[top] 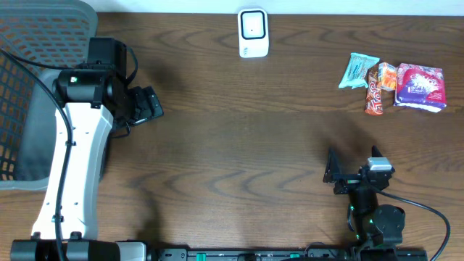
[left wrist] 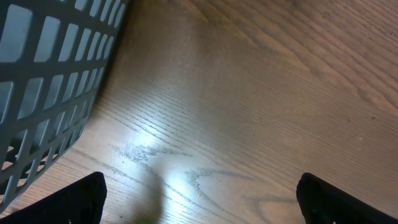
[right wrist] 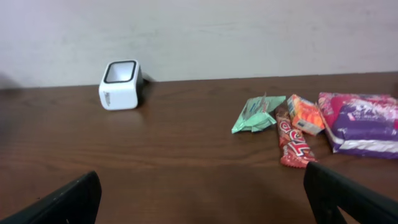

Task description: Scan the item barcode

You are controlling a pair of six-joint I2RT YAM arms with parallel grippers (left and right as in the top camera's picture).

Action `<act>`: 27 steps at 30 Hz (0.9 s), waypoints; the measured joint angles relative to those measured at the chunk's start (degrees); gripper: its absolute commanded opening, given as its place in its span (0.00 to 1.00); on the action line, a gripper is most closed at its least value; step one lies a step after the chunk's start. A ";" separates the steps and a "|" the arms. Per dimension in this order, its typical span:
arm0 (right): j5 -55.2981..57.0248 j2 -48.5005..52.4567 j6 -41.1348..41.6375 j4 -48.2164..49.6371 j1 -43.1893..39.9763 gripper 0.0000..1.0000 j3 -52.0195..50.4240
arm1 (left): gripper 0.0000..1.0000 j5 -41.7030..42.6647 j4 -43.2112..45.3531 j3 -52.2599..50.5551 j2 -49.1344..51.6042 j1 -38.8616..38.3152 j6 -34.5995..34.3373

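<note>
Your left claw [top: 151, 106] wide apart and empty beside the basket [top: 29, 43], your right claw [top: 332, 174] apart too, white scanner [top: 253, 32] upright on the bench [top: 232, 145], snack packets [top: 419, 85] clustered far right

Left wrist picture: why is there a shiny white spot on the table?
Left wrist view: it's light glaring off the wooden table, with a soft shadow beside the grey basket. Overhead view: no bright spot, just faint dark shadows on the wood.

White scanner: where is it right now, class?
The white scanner sits top centre in the overhead view, well left of the snack packets.
</note>
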 measured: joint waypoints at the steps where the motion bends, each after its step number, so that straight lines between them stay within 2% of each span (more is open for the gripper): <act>1: -0.04 0.00 -0.52 0.00 0.00 0.99 0.00 | 0.98 0.00 0.00 0.00 0.00 0.00 0.00; 9: -0.07 0.00 -3.63 -0.02 0.13 0.99 0.00 | 0.98 0.00 0.00 0.00 0.00 0.00 0.00; 27: -0.07 0.00 -1.90 -0.07 0.13 0.99 0.00 | 0.98 0.00 0.00 0.00 0.00 0.00 0.00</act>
